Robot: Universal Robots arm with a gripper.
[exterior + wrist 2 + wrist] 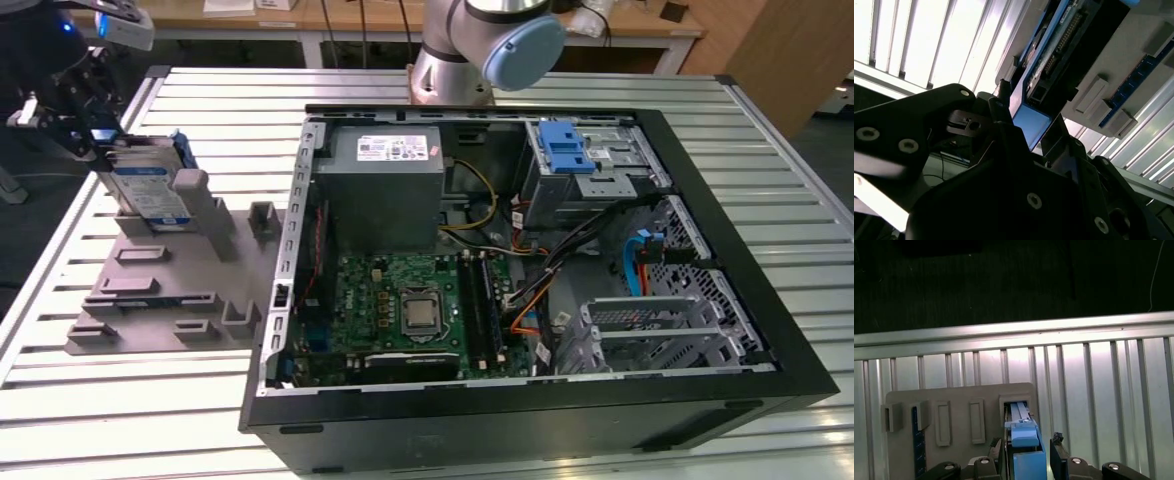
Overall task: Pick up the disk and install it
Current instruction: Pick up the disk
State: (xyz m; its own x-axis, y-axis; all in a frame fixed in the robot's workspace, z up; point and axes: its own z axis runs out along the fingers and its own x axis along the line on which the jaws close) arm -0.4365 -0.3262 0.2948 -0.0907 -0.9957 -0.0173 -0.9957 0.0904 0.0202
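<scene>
Gripper (1027,441) jaws sit open on either side of the disk (144,188). The first wrist view shows a sliver of gap on each flank, so nothing looks clamped yet. In the exterior view the disk stands on edge in a slot at the 11 o'clock corner of the grey fixture (160,300), which seemingly leaves its broad faces free for a pinch. The open computer case (507,425) lies at the fixture's 3 o'clock on the slatted counter (147,420), insides facing up.
</scene>
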